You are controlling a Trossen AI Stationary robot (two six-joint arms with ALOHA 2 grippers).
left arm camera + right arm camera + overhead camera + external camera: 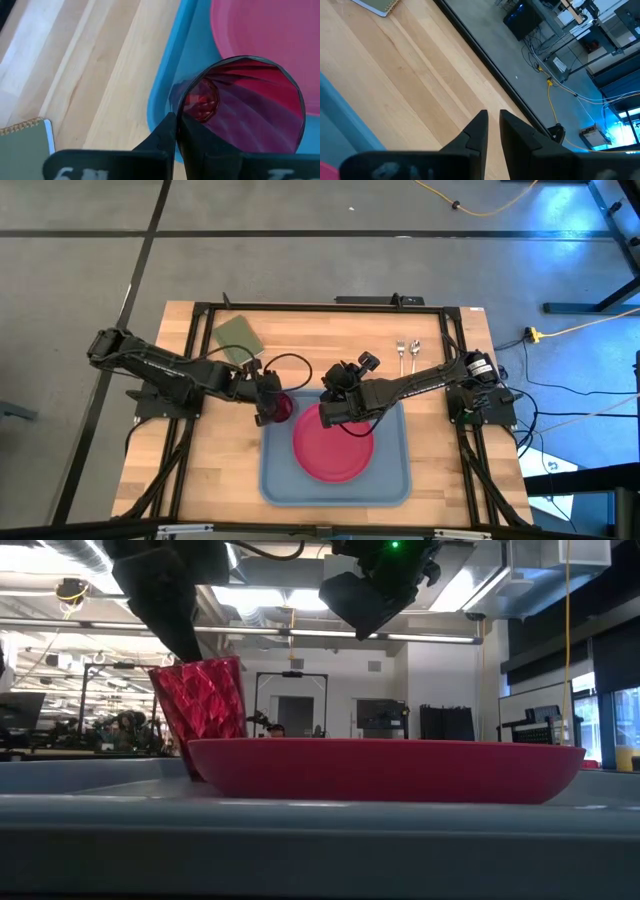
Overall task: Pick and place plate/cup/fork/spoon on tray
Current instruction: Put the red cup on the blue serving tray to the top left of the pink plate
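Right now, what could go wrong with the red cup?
The left fingers pinch only the cup's rim, so it might slip or tip. It sits at the tray's corner, close to the plate, and could bump it. The right arm hovers over the plate nearby; the arms might collide.

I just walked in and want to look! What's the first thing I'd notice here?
Probably the big round pink-red plastic plate lying in the light blue rectangular plastic tray on the wooden table. At the tray's left edge, the left claw pinches the rim of a small dark red cup. The right claw hangs above the plate, holding nothing.
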